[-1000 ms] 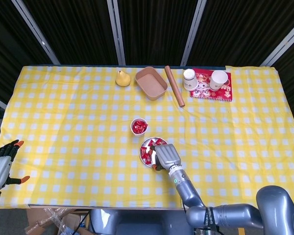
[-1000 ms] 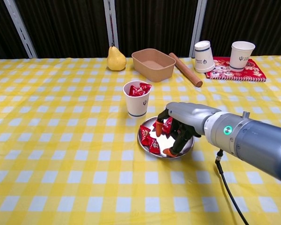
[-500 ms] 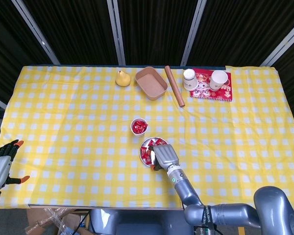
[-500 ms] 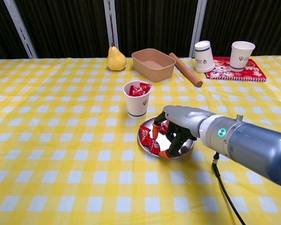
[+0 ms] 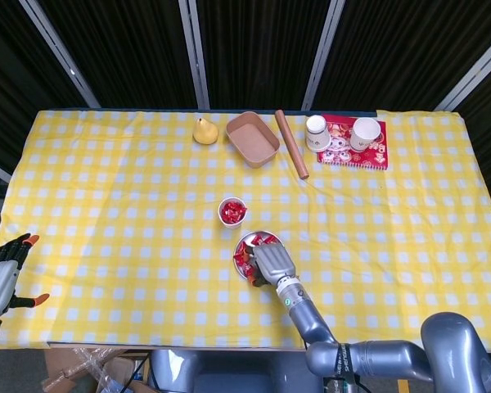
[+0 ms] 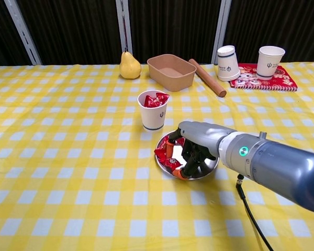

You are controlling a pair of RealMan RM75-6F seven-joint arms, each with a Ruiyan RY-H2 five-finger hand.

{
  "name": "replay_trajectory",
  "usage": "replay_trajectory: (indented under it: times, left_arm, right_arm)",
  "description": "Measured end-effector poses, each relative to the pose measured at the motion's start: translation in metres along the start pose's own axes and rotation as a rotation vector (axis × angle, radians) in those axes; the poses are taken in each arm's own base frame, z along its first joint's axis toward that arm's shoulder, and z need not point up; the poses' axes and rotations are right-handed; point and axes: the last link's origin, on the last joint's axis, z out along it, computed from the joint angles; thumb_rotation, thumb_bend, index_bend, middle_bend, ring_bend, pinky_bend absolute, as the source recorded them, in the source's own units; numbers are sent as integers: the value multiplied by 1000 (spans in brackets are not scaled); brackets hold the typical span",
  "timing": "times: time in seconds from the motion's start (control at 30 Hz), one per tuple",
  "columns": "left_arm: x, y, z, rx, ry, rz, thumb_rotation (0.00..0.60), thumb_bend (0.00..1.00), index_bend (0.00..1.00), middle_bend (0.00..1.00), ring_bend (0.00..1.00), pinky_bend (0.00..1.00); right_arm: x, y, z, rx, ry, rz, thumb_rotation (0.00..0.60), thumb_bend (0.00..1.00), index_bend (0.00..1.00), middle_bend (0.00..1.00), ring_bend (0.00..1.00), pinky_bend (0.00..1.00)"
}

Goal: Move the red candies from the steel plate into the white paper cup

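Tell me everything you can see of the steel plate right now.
The steel plate is small, round and shiny, lying flat on the yellow checked tablecloth just in front of the white paper cup, apart from it. Red candies lie mostly on its left side. The right hand is over it, fingers curled down among the candies, hiding much of it. Whether a candy is gripped cannot be told.

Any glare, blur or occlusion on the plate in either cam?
Head view: sharp, evenly lit, but the right hand covers much of the steel plate. Chest view: the plate mirrors the hand's fingers, with a blown-out white glare patch between them; red candies stay readable; soft shadow under the hand. White paper cup is crisp in both. No motion blur visible.
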Motion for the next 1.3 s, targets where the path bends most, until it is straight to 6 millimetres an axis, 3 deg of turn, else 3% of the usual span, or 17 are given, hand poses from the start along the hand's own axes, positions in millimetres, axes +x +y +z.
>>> replay_trajectory:
  times: [0.3,0.77,0.97,1.3]
  left_arm:
    - [0,0,0,0,-1,-2,600,50,0,0,0,0]
    - [0,0,0,1,-2,-3,600,49,0,0,0,0]
    - [0,0,0,2,0,-3,600,49,0,0,0,0]
    - [0,1,0,4,0,-1,600,49,0,0,0,0]
  right_arm:
    - [0,1,3,-6,2,4,600,503,484,865,911,833]
    - [7,0,1,-4,13,12,600,526,509,866,911,833]
    - [26,-6,-3,18,58,41,600,526,510,866,911,833]
    - [79,-23,-3,62,177,87,600,527,509,866,911,833]
